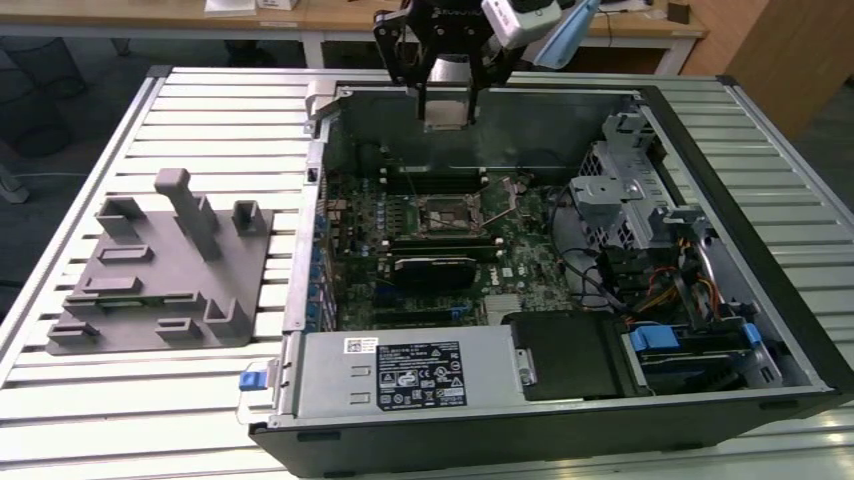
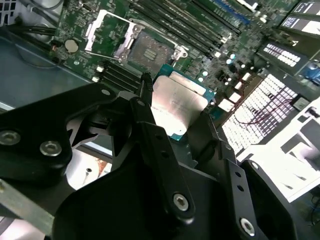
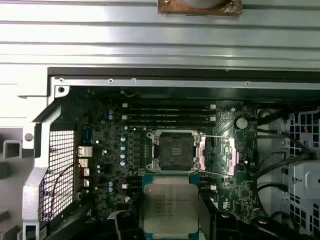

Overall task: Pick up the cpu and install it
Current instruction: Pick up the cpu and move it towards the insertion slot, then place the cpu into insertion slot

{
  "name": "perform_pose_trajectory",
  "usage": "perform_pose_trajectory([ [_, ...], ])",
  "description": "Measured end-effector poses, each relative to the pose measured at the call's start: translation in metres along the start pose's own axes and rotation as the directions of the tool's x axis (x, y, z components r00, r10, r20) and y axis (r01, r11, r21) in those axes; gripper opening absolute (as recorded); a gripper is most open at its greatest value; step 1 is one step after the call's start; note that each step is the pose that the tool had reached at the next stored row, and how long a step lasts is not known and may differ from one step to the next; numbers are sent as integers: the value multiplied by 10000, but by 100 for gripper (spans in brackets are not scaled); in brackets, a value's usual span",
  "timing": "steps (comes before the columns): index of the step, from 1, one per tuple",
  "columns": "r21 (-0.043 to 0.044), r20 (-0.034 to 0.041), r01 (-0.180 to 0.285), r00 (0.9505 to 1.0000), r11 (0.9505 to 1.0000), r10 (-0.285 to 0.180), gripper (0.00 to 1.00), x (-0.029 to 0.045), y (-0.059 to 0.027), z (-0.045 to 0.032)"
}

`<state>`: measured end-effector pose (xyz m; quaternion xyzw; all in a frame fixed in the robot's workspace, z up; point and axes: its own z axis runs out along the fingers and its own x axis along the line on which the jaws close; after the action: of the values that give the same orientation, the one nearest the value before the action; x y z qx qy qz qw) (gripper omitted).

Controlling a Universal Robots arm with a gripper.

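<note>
Off to the exterior view's left of the claw [image 1: 446,108], well apart from it and lower, a grey plastic fixture [image 1: 158,268] with upright posts sits on the slatted metal table [image 1: 214,110]. Closer in on that side stands the open computer case [image 1: 534,445], lying with its inside facing up. A silver power supply box [image 1: 400,375] sits against the case wall farthest from the claw.

The claw itself hangs over the opposite wall of the case, raised above the boards inside. Its 2 black fingers [image 2: 150,130] are closed on the cpu [image 1: 445,116], 1 on each side. In both wrist views the cpu's silver top shows between them, with a thin blue-green edge around it. The chip is held in the air and touches nothing but the fingers.

Below the claw, the green motherboard [image 1: 534,260] fills the case floor. In the first wrist view the cpu socket [image 3: 175,150] lies just beyond the held chip. Its metal frame is swung open to 1 side and its dark bed is uncovered. Long black memory slots [image 3: 170,115] run just past the socket.

Toward the exterior view's right of the claw, a bare metal drive cage [image 1: 627,190] stands inside the case. Loose cables [image 1: 667,295] and blue tabs [image 1: 649,338] sit farther down that side.
</note>
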<state>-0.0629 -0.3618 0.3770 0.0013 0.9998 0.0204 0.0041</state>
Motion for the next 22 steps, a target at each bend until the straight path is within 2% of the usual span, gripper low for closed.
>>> perform_pose_trajectory([
  [4, 1, -1, 0, 10000, 10000, 0, 53, -46, 36, 8],
  [12, 6, 3, -68, 10000, 10000, 68, 53, -49, 36, 9],
  [17, 11, 37, -877, 9961, 9961, 877, 53, -49, 36, 17],
  [22, 12, 76, -1778, 9840, 9841, 1778, 53, -49, 35, 27],
])
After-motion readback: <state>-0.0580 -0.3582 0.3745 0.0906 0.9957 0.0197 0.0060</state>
